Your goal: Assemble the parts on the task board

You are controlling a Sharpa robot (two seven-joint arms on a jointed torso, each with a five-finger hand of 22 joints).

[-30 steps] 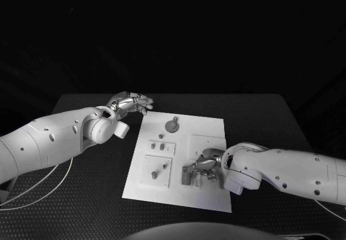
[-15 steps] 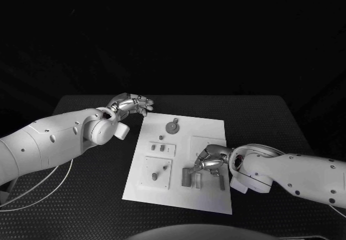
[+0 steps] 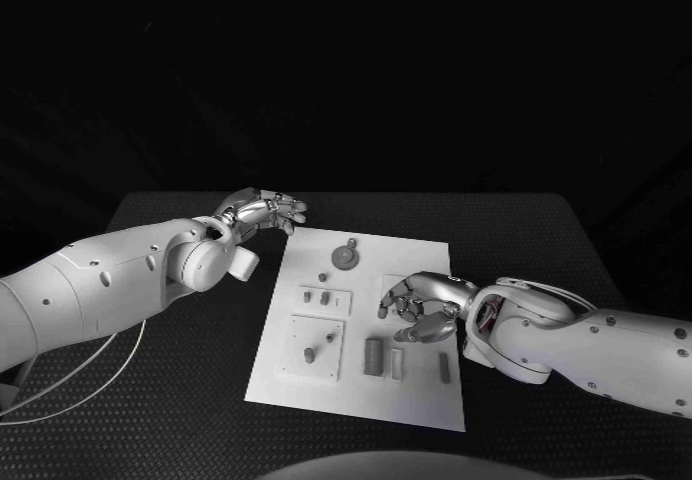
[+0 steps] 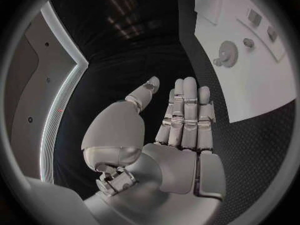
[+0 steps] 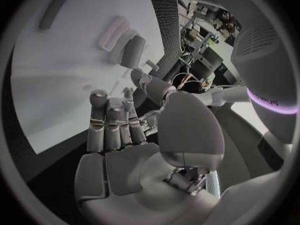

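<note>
The white task board lies in the middle of the table. On it I see a grey gear near the far edge, two small pieces in a plate, two pegs in another plate, and three upright-lying bars near the front. My right hand hovers over the board's right middle, fingers loosely curved, holding nothing; the right wrist view shows its fingers stretched over the board. My left hand stays off the board's far left corner, empty, its fingers straight.
Black matting surrounds the board on all sides. My left forearm lies along the table's left side, my right forearm along its right. A grey gear shows on the board to the right of the left hand.
My right hand has moved off the bars near the board's front and drawn back toward the board's middle; the bars now lie uncovered. The left hand has stayed put.
</note>
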